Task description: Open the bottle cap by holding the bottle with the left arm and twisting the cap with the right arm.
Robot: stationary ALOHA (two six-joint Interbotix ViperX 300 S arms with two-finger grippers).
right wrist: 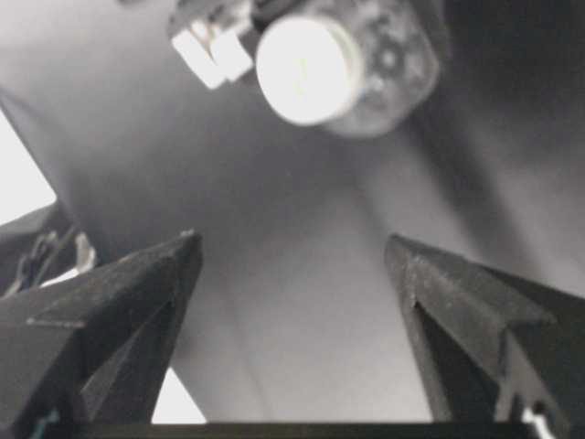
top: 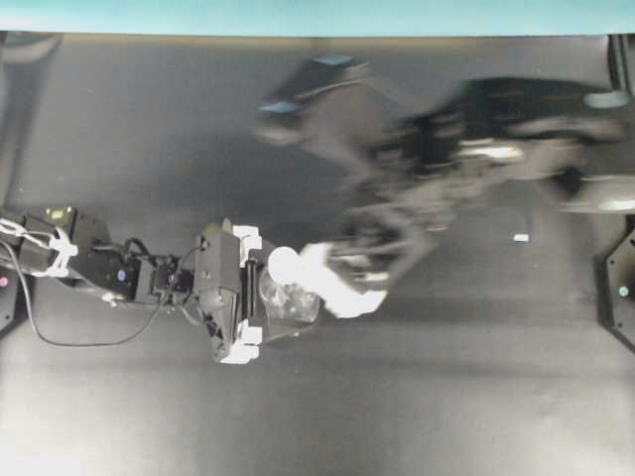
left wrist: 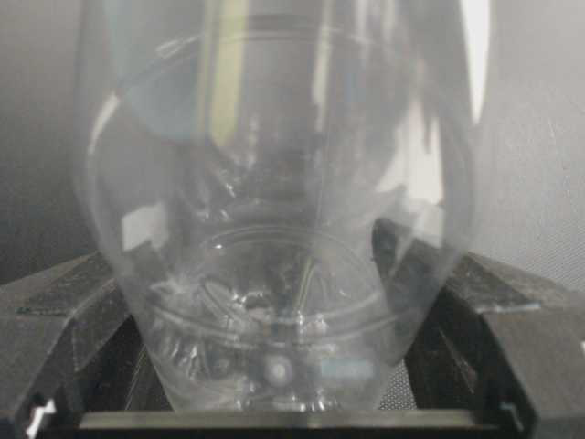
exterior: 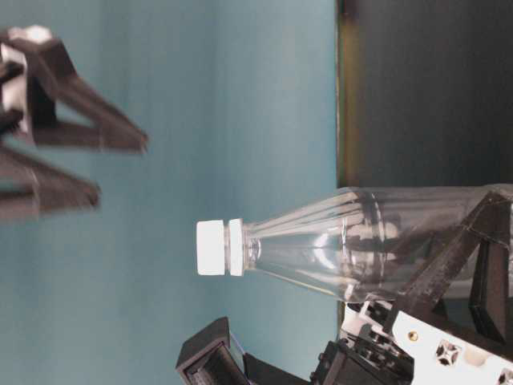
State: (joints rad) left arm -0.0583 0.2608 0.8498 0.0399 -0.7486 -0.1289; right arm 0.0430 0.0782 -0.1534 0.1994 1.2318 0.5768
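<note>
My left gripper is shut on the body of the clear bottle and holds it upright. The bottle fills the left wrist view between the black fingers. The white cap is on its neck, and it also shows in the table-level view and the right wrist view. My right gripper is open and empty, and it stands clear of the cap along the bottle's axis. In the overhead view the right arm is motion-blurred, with its gripper just right of the bottle.
A small white scrap lies on the dark table at the right. A teal wall runs along the far edge. A black arm base sits at the right edge.
</note>
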